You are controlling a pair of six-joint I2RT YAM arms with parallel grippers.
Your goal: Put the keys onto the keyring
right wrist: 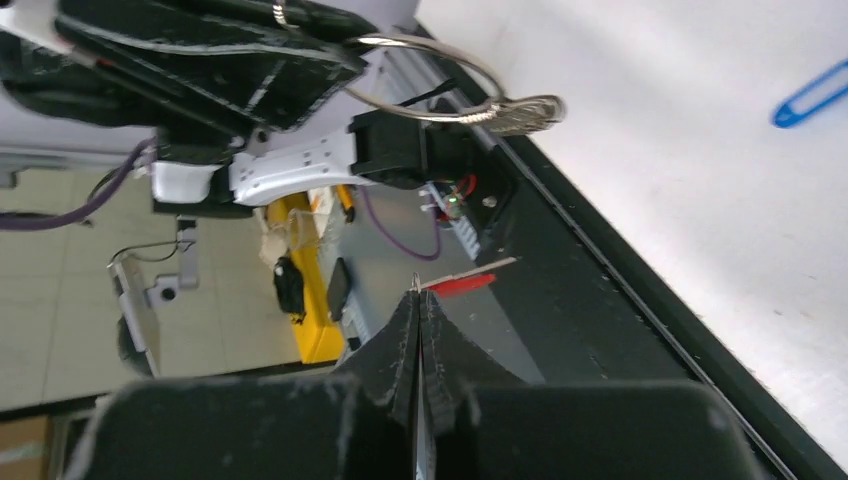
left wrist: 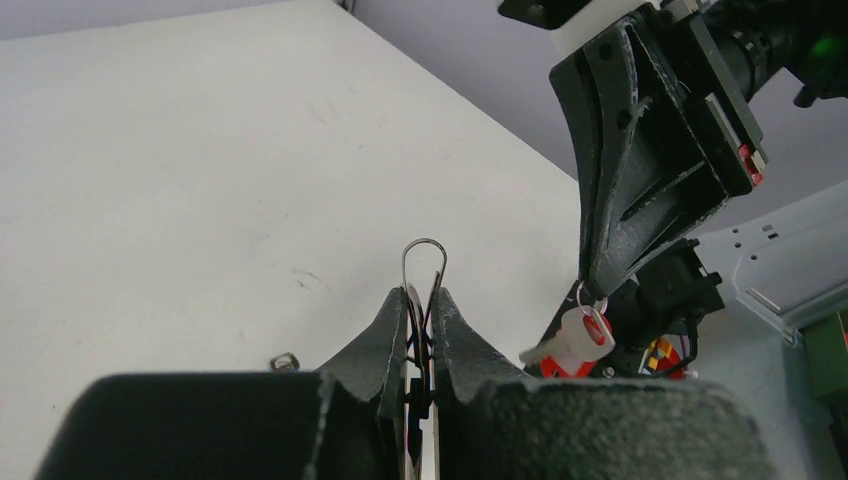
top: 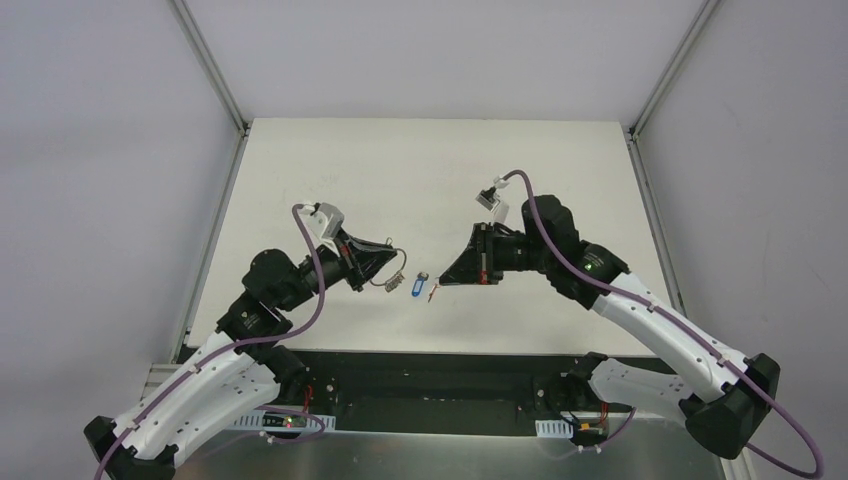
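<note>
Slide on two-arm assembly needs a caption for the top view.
Left gripper holds the keyring, right gripper holds the red key, blue key lies on the table between them.

Lower arc of keyring (left wrist: pixel 424 262) hidden between fingers of left gripper (left wrist: pixel 421 297). Held end of red key (right wrist: pixel 465 281) hidden at fingertips of right gripper (right wrist: pixel 419 298). Blue key (right wrist: pixel 810 97) cut off by picture edge, ahead of fingertips, off to side. Small keys (right wrist: pixel 525 110) blurred.
</note>
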